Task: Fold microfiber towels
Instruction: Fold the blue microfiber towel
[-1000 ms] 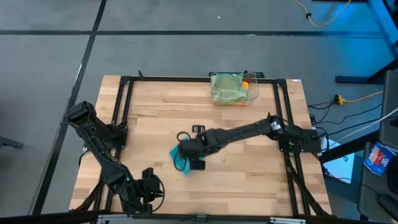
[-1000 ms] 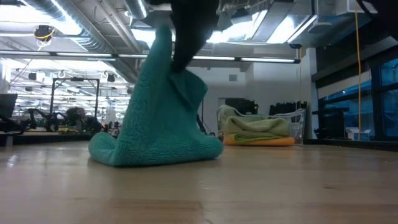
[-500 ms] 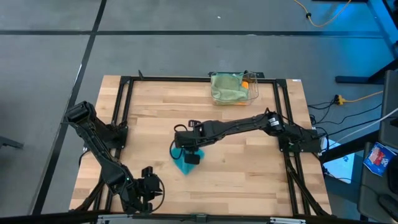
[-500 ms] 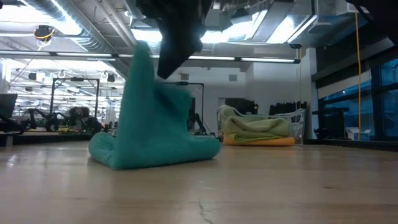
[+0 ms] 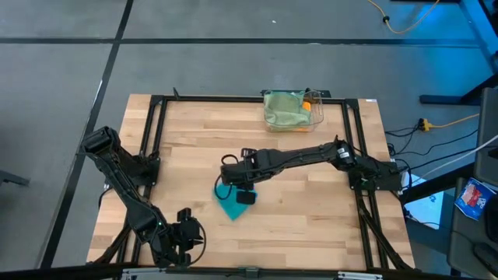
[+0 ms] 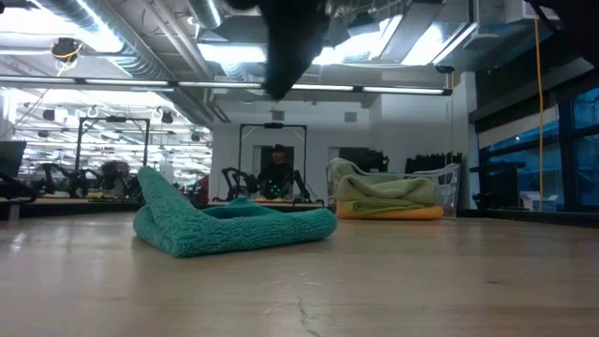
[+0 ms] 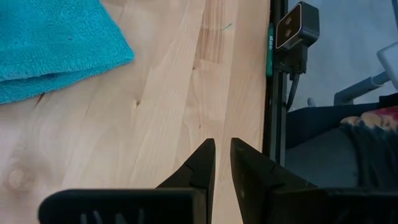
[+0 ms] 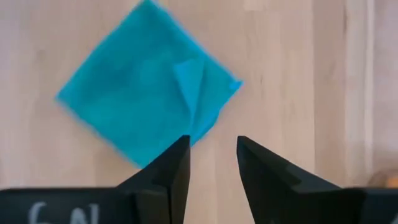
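The teal towel (image 5: 229, 205) lies folded on the middle of the table, and also shows in the low view (image 6: 234, 227) and the right wrist view (image 8: 140, 102). One corner (image 6: 154, 185) sticks up and a small flap (image 8: 189, 81) lies turned over on top. My right gripper (image 5: 246, 196) hangs open above it, touching nothing; its own view shows the gap between the fingers (image 8: 211, 149). My left gripper (image 5: 187, 233) waits shut near the table's near edge (image 7: 221, 152). Pale green and orange towels lie in the clear bin (image 5: 292, 110).
The clear bin (image 6: 402, 195) stands at the table's far edge, right of the middle. A black frame (image 5: 156, 132) runs around the tabletop. Bare wood lies on all sides of the teal towel. A small camera (image 7: 297, 28) sits at the table's edge.
My right gripper held the teal towel up by a high part, carried it a little toward the table's left edge, then let go. The towel has dropped from a standing peak into a flat folded pile on the table.
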You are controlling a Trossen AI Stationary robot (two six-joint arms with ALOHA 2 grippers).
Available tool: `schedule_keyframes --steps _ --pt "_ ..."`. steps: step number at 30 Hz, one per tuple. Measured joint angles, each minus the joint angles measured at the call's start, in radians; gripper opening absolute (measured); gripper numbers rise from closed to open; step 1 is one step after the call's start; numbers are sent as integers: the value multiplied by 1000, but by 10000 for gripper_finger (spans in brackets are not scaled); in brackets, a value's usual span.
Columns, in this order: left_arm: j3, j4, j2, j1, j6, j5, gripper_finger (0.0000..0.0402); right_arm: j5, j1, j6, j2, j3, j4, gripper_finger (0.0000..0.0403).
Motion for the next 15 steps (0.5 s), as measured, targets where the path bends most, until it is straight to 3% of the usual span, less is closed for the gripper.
schedule_keyframes --steps 4,7,11,15 --pt "0 0 0 0 0 -20 43 0 49 -7 -1 54 -131 134" --pt "0 0 0 0 0 -41 43 -1 85 -85 -1 72 -336 135" --pt "0 1 0 0 -2 -50 43 16 104 -160 -25 25 -334 135" --pt "0 0 0 1 -1 -109 43 35 104 -136 -57 1 -341 135"
